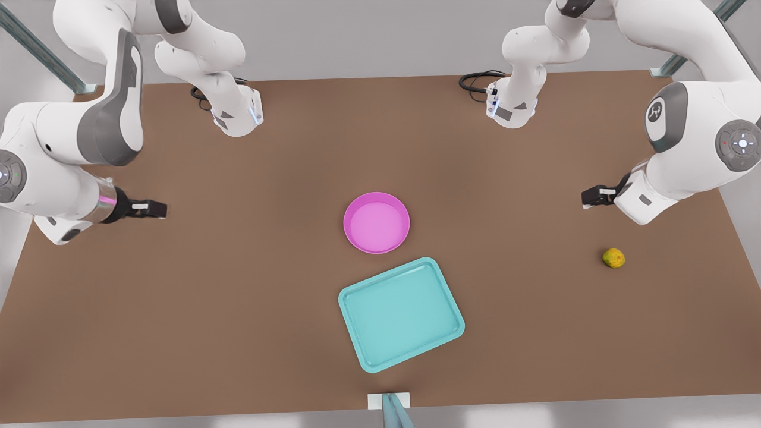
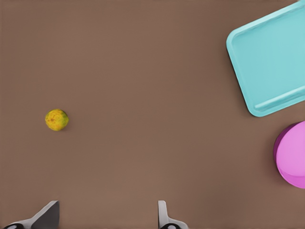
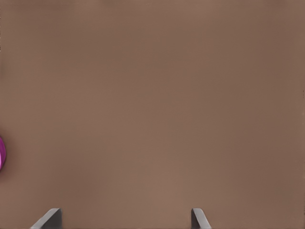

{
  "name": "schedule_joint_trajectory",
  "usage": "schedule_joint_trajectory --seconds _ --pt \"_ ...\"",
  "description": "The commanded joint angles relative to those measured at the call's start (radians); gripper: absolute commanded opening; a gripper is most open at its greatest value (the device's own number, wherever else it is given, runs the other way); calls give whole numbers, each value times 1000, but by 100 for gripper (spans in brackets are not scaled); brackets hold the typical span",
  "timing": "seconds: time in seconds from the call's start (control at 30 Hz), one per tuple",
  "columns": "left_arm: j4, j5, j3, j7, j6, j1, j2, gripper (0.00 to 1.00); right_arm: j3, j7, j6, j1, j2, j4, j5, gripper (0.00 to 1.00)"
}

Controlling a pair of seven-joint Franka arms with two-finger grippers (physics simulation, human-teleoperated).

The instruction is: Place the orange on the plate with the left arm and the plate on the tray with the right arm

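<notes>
While both my arms hang over the brown surface (image 1: 238, 297), the front view puts the plate (image 1: 376, 223) mid-surface, empty, with the tray (image 1: 401, 314) just beside it toward the near edge, apart and turned askew. The orange (image 1: 613, 258) lies alone, well off at the front view's right, near my left jaws (image 1: 591, 197); my right jaws (image 1: 156, 208) hover at the front view's left.

Left wrist view — left jaws (image 2: 106, 217) spread wide, holding nothing; orange (image 2: 56, 119) on bare surface, tray (image 2: 271, 57) and plate (image 2: 291, 155) off to one side.

Right wrist view — right jaws (image 3: 125, 218) wide, empty, over bare surface; a sliver of plate (image 3: 2, 153) at the edge.
</notes>
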Motion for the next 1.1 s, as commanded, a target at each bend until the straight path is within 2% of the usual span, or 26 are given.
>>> schedule_joint_trajectory --seconds 0.0,0.1,0.17,0.23,0.37,0.5,0.6,1.07 --pt "-1 2 2 0 2 0 1 100 -4 -79 94 -9 -7 13 -24 100" --pt "-18 49 16 -10 19 19 87 100 -4 -71 91 -8 -4 10 -22 100" --pt "-22 87 16 -41 173 123 237 100 -4 -74 90 -6 -4 12 -22 100" --pt "-25 80 18 101 388 192 393 100 -4 -71 90 -8 1 12 -19 100" --pt "-24 84 28 304 582 254 498 100 -2 -80 91 -3 7 19 -24 100" --pt "-30 97 37 313 636 286 546 100 -2 -80 90 -1 7 19 -24 100" --pt "-140 98 60 318 640 280 515 100 -2 -80 90 -1 9 19 -24 100" --pt "-220 121 80 301 660 300 538 100 -1 -80 82 2 24 19 -21 100"
